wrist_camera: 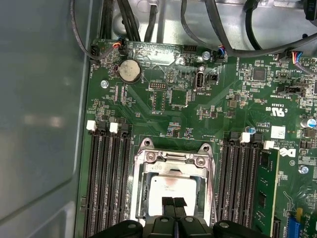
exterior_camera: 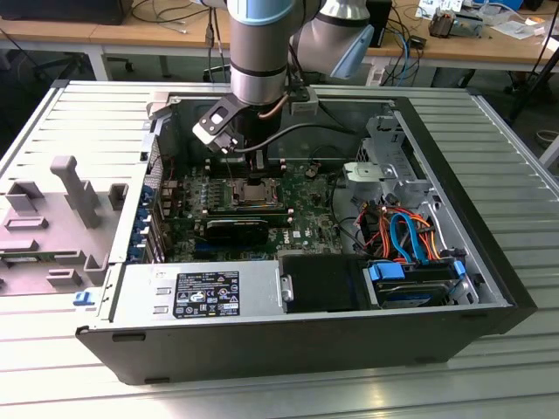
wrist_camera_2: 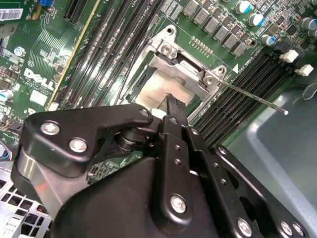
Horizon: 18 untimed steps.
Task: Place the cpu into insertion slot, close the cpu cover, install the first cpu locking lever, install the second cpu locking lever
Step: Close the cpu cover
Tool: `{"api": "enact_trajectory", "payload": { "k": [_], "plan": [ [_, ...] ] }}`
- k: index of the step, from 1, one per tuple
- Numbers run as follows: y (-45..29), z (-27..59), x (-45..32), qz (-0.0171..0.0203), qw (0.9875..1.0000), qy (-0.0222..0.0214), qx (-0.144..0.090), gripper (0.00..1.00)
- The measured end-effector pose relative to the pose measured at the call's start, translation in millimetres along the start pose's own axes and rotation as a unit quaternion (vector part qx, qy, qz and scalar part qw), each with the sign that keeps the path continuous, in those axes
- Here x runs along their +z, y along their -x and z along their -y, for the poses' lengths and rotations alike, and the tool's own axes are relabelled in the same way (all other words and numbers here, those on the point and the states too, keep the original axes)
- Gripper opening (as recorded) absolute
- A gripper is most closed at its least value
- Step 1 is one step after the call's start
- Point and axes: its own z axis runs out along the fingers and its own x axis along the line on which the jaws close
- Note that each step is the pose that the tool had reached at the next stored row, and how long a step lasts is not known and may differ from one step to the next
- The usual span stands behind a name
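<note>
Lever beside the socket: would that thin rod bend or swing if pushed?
The lever is a thin bare metal rod, so probably springy, not floppy, and light. One end sits at the socket's corner, the other juts free, so a push would likely swing it.

- The motherboard (wrist_camera: 163, 99) was green, with fine pale traces and white print.
- The cpu (wrist_camera: 168, 191) had a dull silver-grey top.
- The cpu cover (wrist_camera: 173, 157) was bright silver metal.
- The gripper (wrist_camera: 173, 204) was matt black, with silver screw heads in the second wrist view.
- The memory slots (wrist_camera: 106, 188) were black with white latches.
- The coin cell battery (wrist_camera: 130, 71) was silver.
- The power supply (exterior_camera: 201, 292), low on the exterior view's left, was light grey with a black, white-printed label.
- The cables (exterior_camera: 397, 231), toward the exterior view's right, were orange and blue.
- The arm (exterior_camera: 262, 70) was silver-grey with a light blue cap.
- The computer case (exterior_camera: 306, 349) was dark grey.
- The table (exterior_camera: 498, 157) was pale grey, ribbed in parallel stripes.
</note>
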Motion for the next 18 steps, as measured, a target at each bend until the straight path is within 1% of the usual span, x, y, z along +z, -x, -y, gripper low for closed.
{"api": "enact_trajectory", "payload": {
  "k": [14, 18],
  "plan": [
    [0.1, -0.1, 5.8, 0.0, 1.0, 0.0, 0.0, 0.11],
    [0.0, 1.0, 8.8, 0.0, 1.0, 0.0, 0.0, 0.11]
  ]
}}
